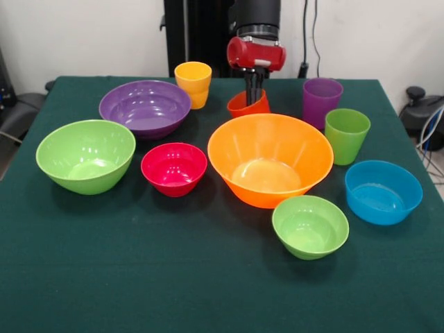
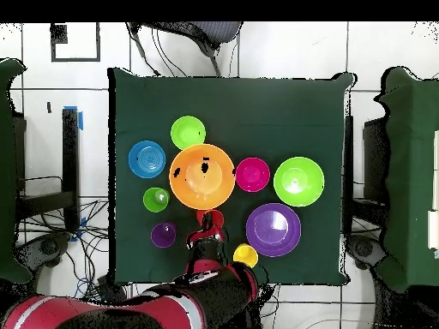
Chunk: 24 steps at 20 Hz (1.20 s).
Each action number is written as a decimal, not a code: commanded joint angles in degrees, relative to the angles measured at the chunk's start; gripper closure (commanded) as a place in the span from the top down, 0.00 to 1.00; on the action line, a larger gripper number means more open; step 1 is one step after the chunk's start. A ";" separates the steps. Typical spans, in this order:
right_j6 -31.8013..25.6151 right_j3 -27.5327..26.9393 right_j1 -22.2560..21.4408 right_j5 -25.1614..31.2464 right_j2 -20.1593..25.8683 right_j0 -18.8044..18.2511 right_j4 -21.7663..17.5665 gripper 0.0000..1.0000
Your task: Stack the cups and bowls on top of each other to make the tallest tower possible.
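Gripper point(image 1: 254, 97) is reaching down into the tilted orange cup point(image 1: 248, 105), just behind the orange bowl point(image 1: 270, 159); fingers are inside the cup, so can't tell if gripping or loose. Judging it's mid-pick: needs a firm rim hold & a straight lift, w/o clipping the bowl's far rim. Bowls are sitting apart, nothing stacked yet. Purple bowl point(image 1: 145, 107), red bowl point(image 1: 174, 168), blue bowl point(image 1: 383, 191) all upright. Green cloth table point(image 1: 208, 291); white wall, cables behind.
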 commanded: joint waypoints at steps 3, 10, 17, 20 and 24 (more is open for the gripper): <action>2.05 -5.96 0.21 2.68 3.72 1.40 2.07 0.00; 1.71 -3.86 -1.70 -1.46 4.06 2.17 -3.51 0.00; 1.95 -3.21 -1.61 -2.80 4.49 2.82 -2.75 0.00; 1.54 -3.54 -0.40 -3.74 4.36 2.64 -1.78 0.00; 1.19 -3.96 0.61 -3.91 4.19 2.60 -1.40 0.00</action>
